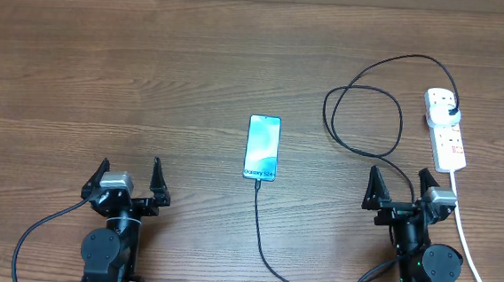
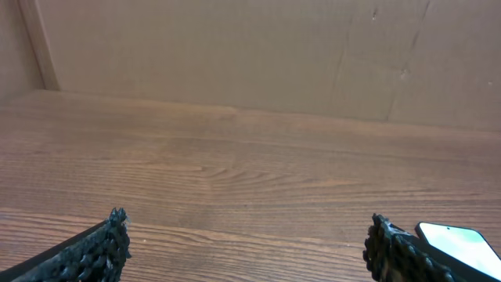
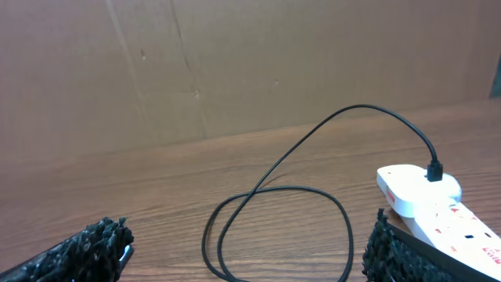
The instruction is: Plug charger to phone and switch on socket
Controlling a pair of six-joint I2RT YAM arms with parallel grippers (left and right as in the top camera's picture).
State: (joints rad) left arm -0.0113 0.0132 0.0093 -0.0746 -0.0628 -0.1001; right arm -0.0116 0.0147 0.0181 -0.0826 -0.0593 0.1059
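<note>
1. Tabletop (image 1: 106,60): brown wood grain. A plain tan wall stands behind it in both wrist views
2. Phone (image 1: 262,148): lies flat near the middle of the tabletop, screen up and lit pale blue. Its long side runs away from the arms, and it sits roughly midway between them. In the left wrist view only a corner of it shows, at lower right (image 2: 458,244)
3. Charger (image 1: 257,214): a thin black cable whose connector tip meets the near short edge of the phone. It looks seated, but is too small to be sure. From there the cable runs toward the arms' bases, bends right, and passes by the right arm. It then makes a wide crossed loop on the tabletop (image 3: 274,196)
4. Socket (image 1: 444,130): a white strip at the far right, lying lengthwise away from the arms, with its white cord (image 1: 471,250) trailing back past the right arm. The charger's black plug (image 1: 451,110) sits in a white adapter on the strip, also seen from the right wrist (image 3: 434,170)
5. Switches: small red marks on the strip. Whether they are on or off I cannot tell
6. Left jaws: spread wide, grasping nothing, over bare wood, well left of the phone. Both finger pads (image 2: 106,247) are apart from everything
7. Right jaws: spread wide, grasping nothing, just short of the cable loop, with the socket ahead and to the right
</note>
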